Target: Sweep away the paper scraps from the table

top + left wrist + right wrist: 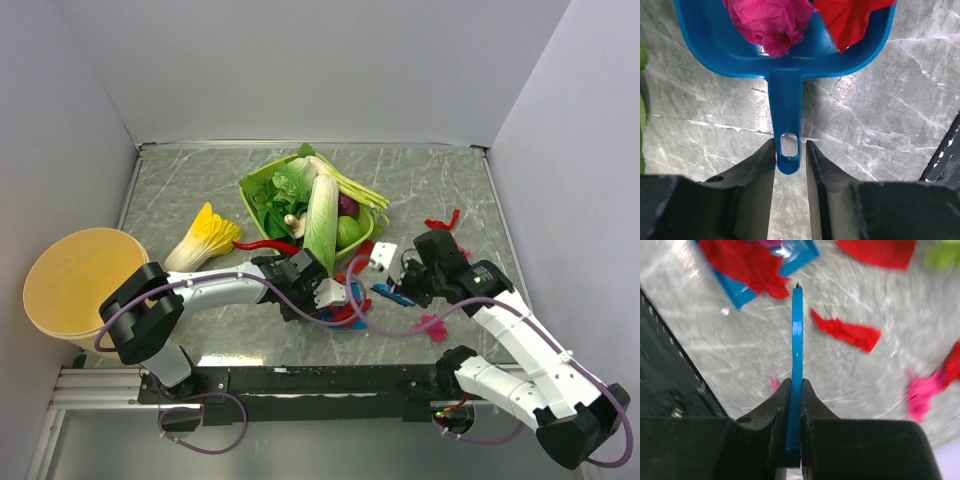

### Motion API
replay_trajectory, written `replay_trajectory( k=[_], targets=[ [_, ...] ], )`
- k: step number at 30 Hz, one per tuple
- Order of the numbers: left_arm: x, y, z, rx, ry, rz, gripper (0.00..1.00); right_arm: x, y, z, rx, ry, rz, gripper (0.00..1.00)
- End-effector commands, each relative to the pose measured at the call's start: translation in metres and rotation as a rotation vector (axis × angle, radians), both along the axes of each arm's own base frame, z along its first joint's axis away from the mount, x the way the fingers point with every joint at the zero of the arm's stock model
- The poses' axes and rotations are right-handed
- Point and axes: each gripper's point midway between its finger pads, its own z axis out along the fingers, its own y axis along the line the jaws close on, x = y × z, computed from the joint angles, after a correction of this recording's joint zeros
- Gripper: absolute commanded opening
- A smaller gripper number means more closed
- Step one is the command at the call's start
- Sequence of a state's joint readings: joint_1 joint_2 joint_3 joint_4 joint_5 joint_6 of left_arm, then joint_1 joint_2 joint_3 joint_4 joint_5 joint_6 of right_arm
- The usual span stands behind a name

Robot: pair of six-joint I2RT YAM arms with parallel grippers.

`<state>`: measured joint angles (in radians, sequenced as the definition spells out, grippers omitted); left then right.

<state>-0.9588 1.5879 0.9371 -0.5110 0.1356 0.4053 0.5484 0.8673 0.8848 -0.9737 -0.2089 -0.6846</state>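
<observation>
Crumpled magenta and red paper scraps [775,25] sit in the blue plastic dustpan [715,45], just ahead of the left gripper [790,146], whose fingers stand open around its handle. The right gripper [796,384] clamps a thin flat blue plastic tool [797,330] edge-on. Frilly red and pink pieces lie loose right of it on the grey-green veined table [890,115], with bare tabletop around them.

Dustpan [785,80]: front cropped by my left wrist view's top edge.
Scraps [847,332] beside dustpan: blurred, edges unclear to me.
Tool [797,340] near dustpan: edge-on, kind untellable.
</observation>
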Motion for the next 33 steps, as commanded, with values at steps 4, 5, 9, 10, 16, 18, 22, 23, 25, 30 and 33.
replay_trajectory(
  k=[4, 5, 9, 10, 16, 18, 22, 23, 25, 30, 33],
  targets=[
    [0.001, -0.012, 0.006, -0.074, -0.01, -0.031, 0.34, 0.036, -0.003, 0.033, 0.224, 0.06, -0.389, 0.0],
    [0.001, -0.013, 0.006, -0.074, -0.014, -0.036, 0.34, 0.04, -0.008, 0.036, 0.229, 0.056, -0.418, 0.0],
    [0.004, -0.014, 0.005, -0.079, -0.024, -0.029, 0.34, 0.051, -0.017, 0.047, 0.239, 0.03, -0.487, 0.0],
    [0.006, -0.014, 0.004, -0.075, -0.033, -0.019, 0.34, 0.054, -0.018, 0.048, 0.238, 0.025, -0.497, 0.0],
    [0.012, -0.016, 0.001, -0.072, -0.048, 0.013, 0.34, 0.06, -0.022, 0.055, 0.257, 0.017, -0.544, 0.0],
    [0.011, -0.015, 0.0, -0.067, -0.049, 0.015, 0.36, 0.06, -0.023, 0.055, 0.256, 0.013, -0.542, 0.0],
    [0.01, -0.011, -0.005, -0.047, -0.052, 0.01, 0.38, 0.064, -0.023, 0.053, 0.251, 0.017, -0.555, 0.0],
    [0.009, -0.01, -0.006, -0.045, -0.051, 0.01, 0.38, 0.065, -0.022, 0.054, 0.259, 0.016, -0.551, 0.0],
    [0.008, -0.009, -0.008, -0.039, -0.051, 0.007, 0.38, 0.066, -0.02, 0.053, 0.266, 0.024, -0.555, 0.0],
    [0.007, -0.006, -0.015, -0.013, -0.054, -0.006, 0.4, 0.069, -0.02, 0.054, 0.273, 0.021, -0.563, 0.0],
    [0.005, -0.007, -0.018, -0.011, -0.045, -0.006, 0.38, 0.07, -0.022, 0.055, 0.273, 0.014, -0.569, 0.0]
  ],
)
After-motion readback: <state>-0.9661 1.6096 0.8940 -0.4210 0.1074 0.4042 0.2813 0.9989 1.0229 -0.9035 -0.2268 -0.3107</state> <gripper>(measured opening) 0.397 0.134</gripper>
